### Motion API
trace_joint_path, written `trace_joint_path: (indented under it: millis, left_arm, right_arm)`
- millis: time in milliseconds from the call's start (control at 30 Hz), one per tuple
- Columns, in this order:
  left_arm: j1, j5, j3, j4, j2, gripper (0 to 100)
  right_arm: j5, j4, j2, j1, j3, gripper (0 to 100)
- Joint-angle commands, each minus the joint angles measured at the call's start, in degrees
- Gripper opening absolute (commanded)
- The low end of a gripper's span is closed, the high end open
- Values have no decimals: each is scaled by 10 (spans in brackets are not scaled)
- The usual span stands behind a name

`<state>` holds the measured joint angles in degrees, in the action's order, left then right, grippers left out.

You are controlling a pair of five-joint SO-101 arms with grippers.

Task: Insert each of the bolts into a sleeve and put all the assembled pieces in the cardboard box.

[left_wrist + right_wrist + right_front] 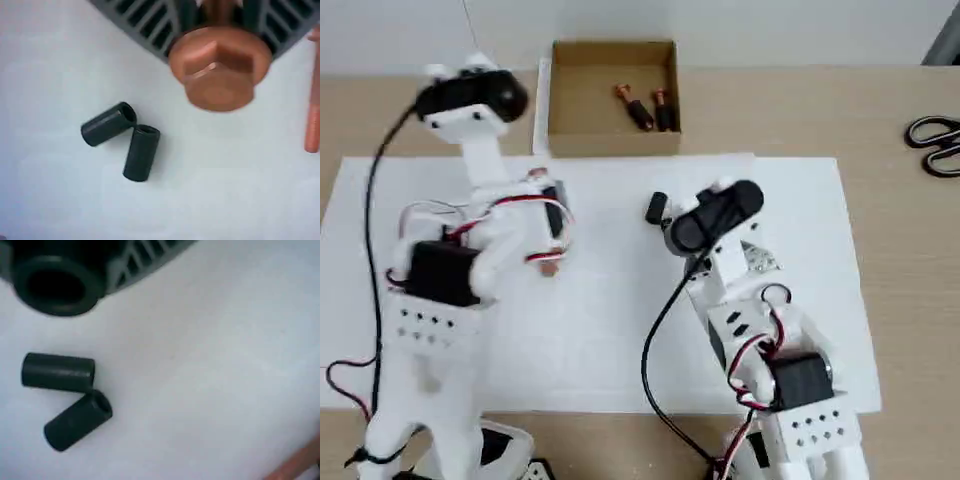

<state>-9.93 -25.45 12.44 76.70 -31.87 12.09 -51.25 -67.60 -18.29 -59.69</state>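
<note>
Bolt [218,70]: copper, clamped by its shank in the left end effector [220,15], with the hex head protruding free. It hangs over the white sheet [620,330] on the arm side of the cardboard box [612,142], off the box's left front corner.
Mating part: held sleeve [57,287], black, gripped by the right end effector [665,212], bore open and unobstructed. It sits on the arm side of the cardboard box, farther from the front wall than the bolt is.
Gap: the bolt and the held sleeve are apart, with no contact.
Step in hand: judged to be bringing the bolt to the held sleeve for insertion.
Procedure: line up the threaded end with the bore before closing the gap, then advance along the bore axis only. Keep both grips firm. A skewed approach is likely to jam, or to push the sleeve out of its grip.
Stock on sheet: first loose sleeve [108,124] and second loose sleeve [141,152] lie touching at one end. A spare bolt [313,100] lies apart from them.
Completed: two assembled pieces [635,108] lie inside the cardboard box.
</note>
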Motion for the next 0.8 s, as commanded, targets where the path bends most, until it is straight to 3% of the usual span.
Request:
trace_joint_path:
  millis: [0,300,533,767]
  left_arm:
    - [-19,-4,14,-48,-4,5]
    - [-107,-4,37,-119,-1,5]
    - [-119,-4,37,-141,0,5]
    - [-143,-5,38,-141,0,5]
  right_arm:
    - [0,15,-43,-3,-33,4]
    - [-5,21,-147,-3,-119,4]
    - [-120,92,-172,-7,-176,4]
    - [-124,144,-196,-114,-231,4]
